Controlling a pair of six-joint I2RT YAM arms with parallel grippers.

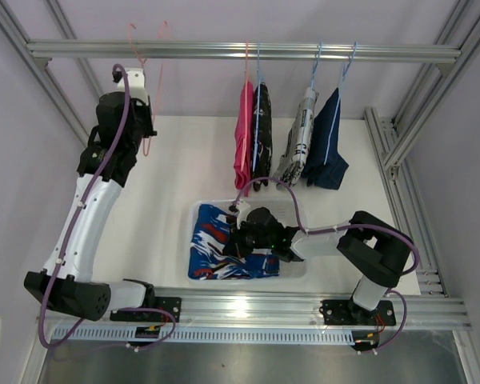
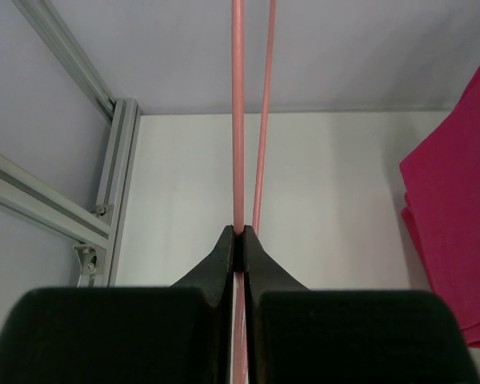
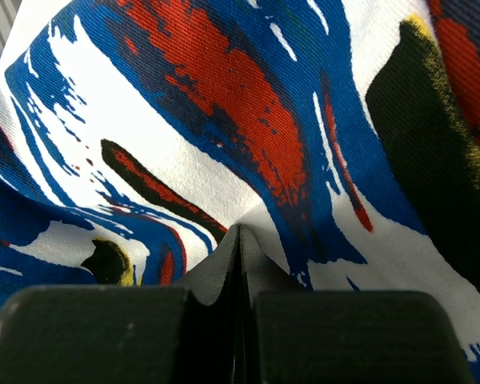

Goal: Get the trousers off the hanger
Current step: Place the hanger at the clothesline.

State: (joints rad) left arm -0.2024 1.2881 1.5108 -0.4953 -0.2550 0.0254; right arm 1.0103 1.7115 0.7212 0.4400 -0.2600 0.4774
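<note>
This is a robotics lab test cell, not a home or a shop. Slotted aluminium profile [image 1: 240,51] forms a frame that runs overhead, just above the left tool [image 2: 240,238], with more posts of it off to that tool's left. The white worktop [image 1: 176,160] below both tools is closed in by plain pale walls [image 2: 344,48]. Along the front edge of the cell, both arms are bolted to a profile rail [image 1: 248,306], and purple cables [image 1: 128,108] are strapped along them.
</note>
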